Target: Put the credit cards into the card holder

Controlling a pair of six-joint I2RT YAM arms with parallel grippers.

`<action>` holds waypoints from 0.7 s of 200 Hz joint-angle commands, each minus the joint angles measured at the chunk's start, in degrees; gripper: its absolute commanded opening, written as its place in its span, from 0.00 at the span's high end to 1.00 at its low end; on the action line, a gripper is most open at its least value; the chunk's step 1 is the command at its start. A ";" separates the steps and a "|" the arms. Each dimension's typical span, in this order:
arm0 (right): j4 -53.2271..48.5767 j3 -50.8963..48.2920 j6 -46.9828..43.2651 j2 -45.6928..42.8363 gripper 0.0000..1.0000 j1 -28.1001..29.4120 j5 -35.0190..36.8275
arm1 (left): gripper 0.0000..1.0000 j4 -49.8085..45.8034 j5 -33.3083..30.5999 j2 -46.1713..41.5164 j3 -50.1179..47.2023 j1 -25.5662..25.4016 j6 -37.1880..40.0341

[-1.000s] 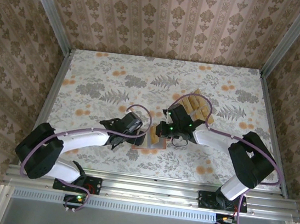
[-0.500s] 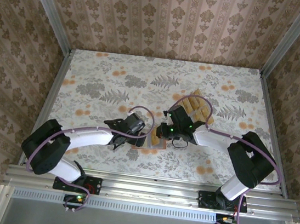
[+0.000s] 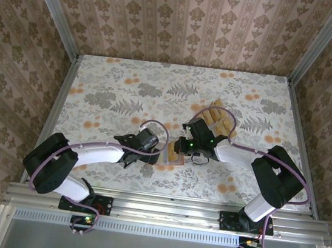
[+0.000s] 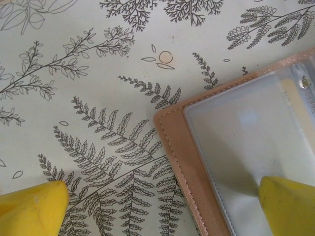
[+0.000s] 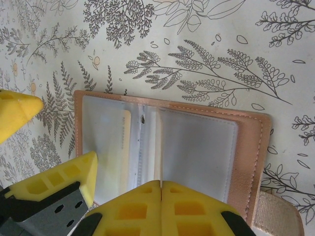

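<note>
— What's the left gripper (image 4: 160, 209) doing?
— Gaping wide, straddling the open holder's (image 5: 197, 142) left edge.
— And the right gripper (image 5: 161, 189)?
— Pinching shut over the holder's middle. The cards (image 3: 219, 117) are lying near it, further right.

Brown damask-papered walls (image 3: 179, 22), fern-and-flower print table (image 3: 122, 87), aluminium frame rails (image 3: 167, 210)

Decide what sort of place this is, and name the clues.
Probably a robot test booth: left arm and right arm bolted to an aluminium rail, wallpapered panels boxing in the table, a card holder laid out near credit cards.
</note>
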 commanded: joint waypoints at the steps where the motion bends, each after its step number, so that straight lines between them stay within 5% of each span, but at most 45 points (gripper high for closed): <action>1: 0.11 -1.19 0.90 0.08 1.00 -0.47 1.99 | 0.00 -2.65 -2.00 -1.37 -1.79 -0.36 -1.33; 65: 1.94 -1.35 1.46 -2.49 1.00 -1.62 -0.41 | 0.00 -2.97 -2.27 -2.02 -2.35 -0.38 -1.79; 140: 16.94 -6.40 4.76 -2.17 1.00 -1.79 -6.61 | 0.00 -2.91 -2.27 -2.15 -2.36 -0.34 -1.90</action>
